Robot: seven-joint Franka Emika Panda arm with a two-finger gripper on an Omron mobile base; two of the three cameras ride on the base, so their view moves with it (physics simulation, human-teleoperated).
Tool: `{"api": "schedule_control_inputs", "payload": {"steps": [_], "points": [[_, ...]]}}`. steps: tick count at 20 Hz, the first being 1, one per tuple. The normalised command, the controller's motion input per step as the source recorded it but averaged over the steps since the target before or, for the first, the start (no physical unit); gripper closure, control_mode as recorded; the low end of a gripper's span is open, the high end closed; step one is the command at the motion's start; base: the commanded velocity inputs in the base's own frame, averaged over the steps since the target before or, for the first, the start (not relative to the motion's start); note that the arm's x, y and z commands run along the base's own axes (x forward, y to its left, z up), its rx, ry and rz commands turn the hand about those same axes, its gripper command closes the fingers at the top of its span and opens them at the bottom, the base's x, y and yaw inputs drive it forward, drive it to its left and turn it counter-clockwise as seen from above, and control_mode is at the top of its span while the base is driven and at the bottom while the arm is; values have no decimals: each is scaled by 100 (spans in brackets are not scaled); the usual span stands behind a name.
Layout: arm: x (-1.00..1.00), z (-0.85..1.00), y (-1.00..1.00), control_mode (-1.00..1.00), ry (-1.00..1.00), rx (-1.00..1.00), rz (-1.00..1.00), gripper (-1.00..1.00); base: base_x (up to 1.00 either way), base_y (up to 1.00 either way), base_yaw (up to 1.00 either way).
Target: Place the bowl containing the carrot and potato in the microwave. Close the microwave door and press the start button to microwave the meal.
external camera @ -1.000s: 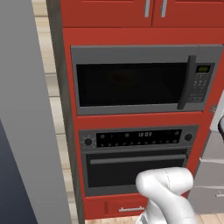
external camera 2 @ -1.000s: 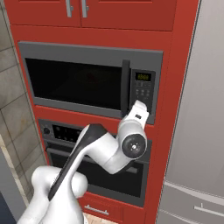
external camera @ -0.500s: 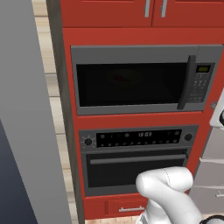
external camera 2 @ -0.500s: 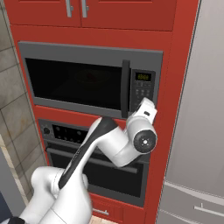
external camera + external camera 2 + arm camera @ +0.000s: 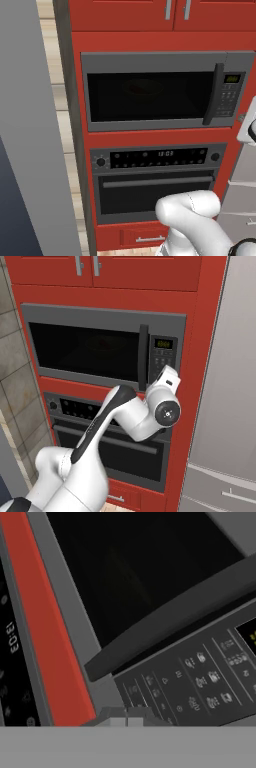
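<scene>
With microwave door shut and bowl dimly visible behind its glass, left: start press. Gripper pinched empty, at keypad lower edge, buttons just ahead.

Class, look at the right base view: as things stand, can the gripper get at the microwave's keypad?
Probably yes. The gripper sits shut just below the keypad on the microwave, the door is closed, and nothing stands between them.
</scene>
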Motion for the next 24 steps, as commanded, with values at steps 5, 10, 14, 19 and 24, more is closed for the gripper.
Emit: {"api": "schedule_control_inputs", "payload": {"steps": [5, 10, 14, 19, 24], "points": [[20, 0, 0, -100, 0, 1, 0, 100, 0, 0, 0], [17, 0, -7, -100, 0, 1, 0, 100, 0, 0, 0], [7, 0, -15, -100, 0, 1, 0, 100, 0, 0, 0], [4, -6, -6, -100, 0, 0, 0, 100, 0, 0, 0], [9, -14, 0, -100, 0, 0, 0, 100, 0, 0, 0]]}}
